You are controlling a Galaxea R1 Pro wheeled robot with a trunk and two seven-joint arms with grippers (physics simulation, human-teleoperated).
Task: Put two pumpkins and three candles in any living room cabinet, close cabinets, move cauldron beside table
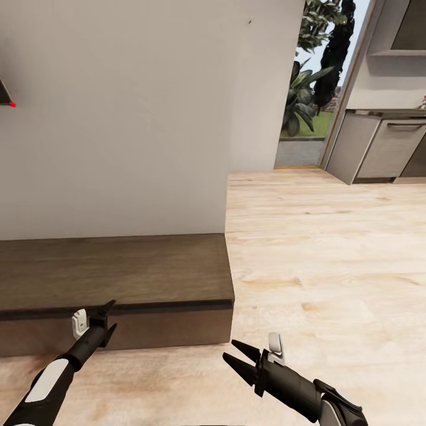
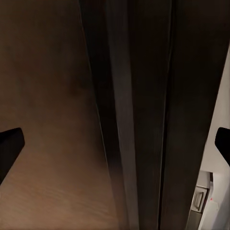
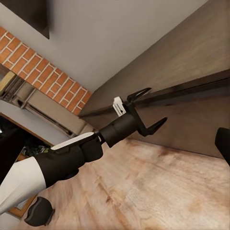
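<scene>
The cabinet point(image 1: 118, 284) runs across the lower left of the head view, drawer front flush. The left gripper point(image 1: 108, 316) sits at its top front edge, fingers apart and empty — likely the step of opening or checking a drawer. The right gripper point(image 1: 239, 357) hangs low over the wood floor point(image 1: 331, 254), fingers spread, empty. Next, the left fingers need purchase on the dark seam under the top.

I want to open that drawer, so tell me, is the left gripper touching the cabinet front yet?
Cannot tell. In the head view the left gripper, jaws open, overlaps the cabinet at its top front edge; the right wrist view shows the same overlap, no clear contact or gap.
</scene>
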